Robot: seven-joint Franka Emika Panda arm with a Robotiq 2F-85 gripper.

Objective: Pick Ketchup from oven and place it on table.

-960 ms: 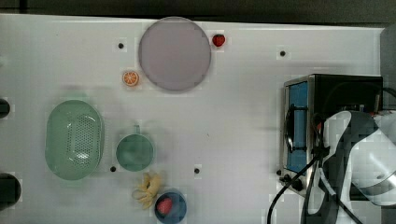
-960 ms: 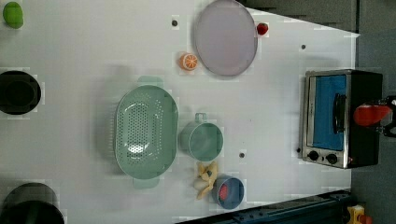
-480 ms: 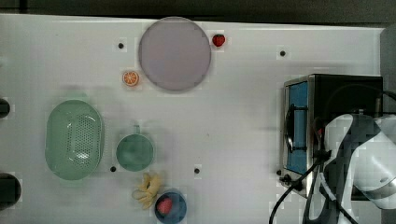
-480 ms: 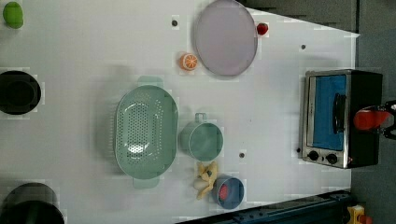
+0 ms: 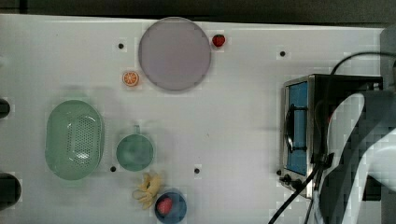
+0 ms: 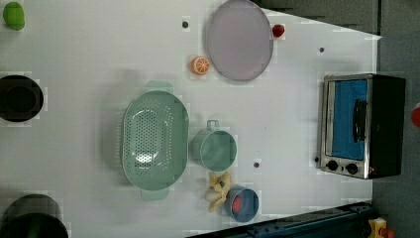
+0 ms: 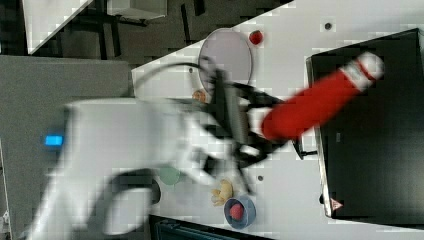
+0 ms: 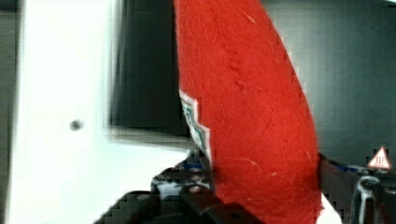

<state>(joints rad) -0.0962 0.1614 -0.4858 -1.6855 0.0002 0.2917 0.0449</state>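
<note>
In the wrist view the ketchup (image 8: 247,116) loomed closest, its base seated in the gripper (image 8: 219,205), whose jaws stood partly spread and clamped on the bottle. The right view gave what the others lacked: the whole bottle (image 7: 315,102) projecting from the gripper (image 7: 262,127), tilted, its white cap hanging above the black top of the oven (image 7: 370,135), clear of it. The left view caught just a red sliver (image 6: 415,116) at its right edge, beyond the oven (image 6: 361,126). In the top view the arm (image 5: 359,154) overlapped the oven (image 5: 303,126), which stood on the table (image 5: 233,121) with its door closed.
</note>
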